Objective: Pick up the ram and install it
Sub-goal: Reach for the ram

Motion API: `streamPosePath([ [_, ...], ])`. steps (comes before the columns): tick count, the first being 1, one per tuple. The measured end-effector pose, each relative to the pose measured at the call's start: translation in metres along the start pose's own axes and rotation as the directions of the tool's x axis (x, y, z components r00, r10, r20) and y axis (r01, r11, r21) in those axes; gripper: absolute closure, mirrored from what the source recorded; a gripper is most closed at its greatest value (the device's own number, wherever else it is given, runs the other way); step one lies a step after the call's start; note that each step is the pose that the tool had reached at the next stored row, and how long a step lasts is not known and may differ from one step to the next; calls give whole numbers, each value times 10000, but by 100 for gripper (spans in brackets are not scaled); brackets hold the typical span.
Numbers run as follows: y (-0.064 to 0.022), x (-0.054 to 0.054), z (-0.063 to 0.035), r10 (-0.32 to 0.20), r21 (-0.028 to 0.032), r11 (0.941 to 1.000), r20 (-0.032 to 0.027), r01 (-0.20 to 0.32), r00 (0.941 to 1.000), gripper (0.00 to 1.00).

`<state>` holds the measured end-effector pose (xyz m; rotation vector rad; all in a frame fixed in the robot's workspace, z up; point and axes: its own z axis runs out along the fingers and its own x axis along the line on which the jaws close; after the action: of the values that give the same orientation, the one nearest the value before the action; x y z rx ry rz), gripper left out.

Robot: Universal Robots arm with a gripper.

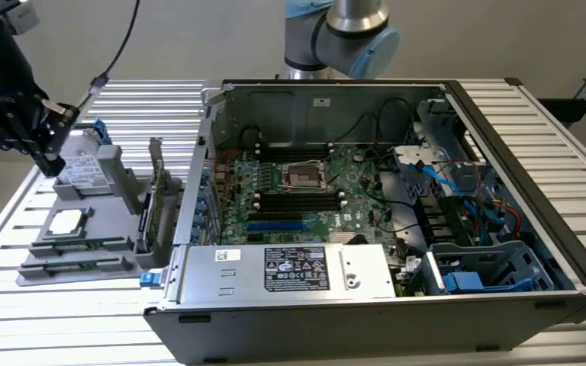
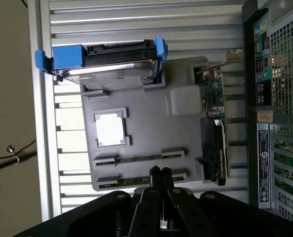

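Shut pincer above the parts tray
The gripper (image 2: 161, 172) is closed, holding nothing; the ram (image 2: 136, 159) lies in the gray tray (image 2: 146, 133). The sticker (image 1: 296, 268) on the power supply is mostly unreadable.

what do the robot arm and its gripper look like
The silver-grey tubular robot arm has light blue joint caps. The black gripper is built of jointed bars with silvery pivot pins, ending in two thin narrow fingers. A thin black cable runs off its wrist.
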<state>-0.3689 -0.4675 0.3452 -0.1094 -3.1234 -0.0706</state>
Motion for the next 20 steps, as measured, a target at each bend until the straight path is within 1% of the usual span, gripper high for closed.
streamPosePath([
  [2, -51, 4, 24, 0, 6, 10000, -81, 0, 10000, 90],
  [5, -142, 1, 66, -13, 13, 10000, -229, 13, 9997, 90],
  [7, -181, -1, 102, -63, 7, 10000, -316, 64, 9995, 90],
  [8, -191, -1, 119, -111, 0, 9999, -348, 112, 9993, 90],
  [10, -204, 2, 155, -240, -6, 9997, -385, 240, 9990, 90],
  [13, -214, 7, 209, -460, -3, 9989, -426, 460, 9980, 90],
  [15, -216, 19, 224, -589, -1, 9983, -438, 589, 9973, 90],
  [20, -216, 20, 225, -594, -2, 9982, -437, 595, 9973, 90],
])
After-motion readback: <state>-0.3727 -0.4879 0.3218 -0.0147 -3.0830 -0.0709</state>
